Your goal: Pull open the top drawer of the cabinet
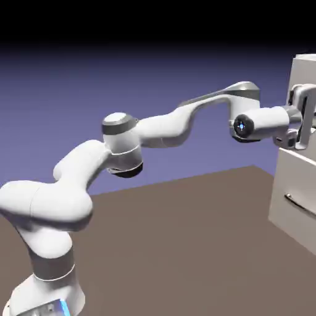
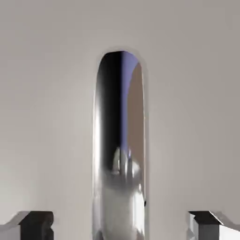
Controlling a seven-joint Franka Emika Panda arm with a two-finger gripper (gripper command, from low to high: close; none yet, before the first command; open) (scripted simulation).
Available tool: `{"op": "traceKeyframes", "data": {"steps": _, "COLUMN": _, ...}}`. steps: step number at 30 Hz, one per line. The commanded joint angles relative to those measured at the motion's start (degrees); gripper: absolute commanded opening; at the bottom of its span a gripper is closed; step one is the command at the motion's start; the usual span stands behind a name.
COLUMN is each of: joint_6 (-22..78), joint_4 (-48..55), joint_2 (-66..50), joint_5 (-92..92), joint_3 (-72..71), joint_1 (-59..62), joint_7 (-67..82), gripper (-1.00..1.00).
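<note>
The white jointed robot arm [image 1: 154, 126] extends to the tall pale grey-white cabinet [image 1: 295, 191] at the exterior view's right edge. The two-finger gripper [image 1: 303, 120] sits at the uppermost pale drawer front [image 2: 47, 93]. In the hand view, the shiny metallic bar handle [image 2: 119, 154] runs vertically between the dark grey fingertips [image 2: 35, 224], which stand released, apart from the bar. A lower drawer handle [image 1: 300, 205] shows below

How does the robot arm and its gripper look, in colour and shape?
The arm is glossy white with rounded segments, grey bands at the joints and a small blue glowing light near the wrist. The gripper is pale grey; its fingertips are dark and blocky. No cables show.
</note>
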State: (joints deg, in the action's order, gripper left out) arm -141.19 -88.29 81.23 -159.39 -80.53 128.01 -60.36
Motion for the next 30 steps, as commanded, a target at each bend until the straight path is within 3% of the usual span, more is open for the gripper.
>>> {"op": "traceKeyframes", "data": {"steps": 1, "joint_6": 0.84, "joint_4": -2.08, "joint_2": -0.05, "joint_5": 0.08, "joint_3": 0.23, "joint_1": -1.26, "joint_7": 0.32, "gripper": -1.0}}
{"op": "traceKeyframes", "data": {"steps": 27, "joint_6": 18.97, "joint_4": -54.27, "joint_2": 1.72, "joint_5": 5.74, "joint_3": 12.33, "joint_1": -35.9, "joint_7": 6.76, "gripper": -1.0}}
{"op": "traceKeyframes", "data": {"steps": 28, "joint_6": 18.97, "joint_4": -54.27, "joint_2": 1.72, "joint_5": 5.74, "joint_3": 12.33, "joint_1": -35.9, "joint_7": 6.76, "gripper": 1.0}}
{"op": "traceKeyframes", "data": {"steps": 30, "joint_6": 19.44, "joint_4": -56.35, "joint_2": 2.15, "joint_5": 6.49, "joint_3": 13.26, "joint_1": -37.51, "joint_7": 6.78, "gripper": 1.0}}
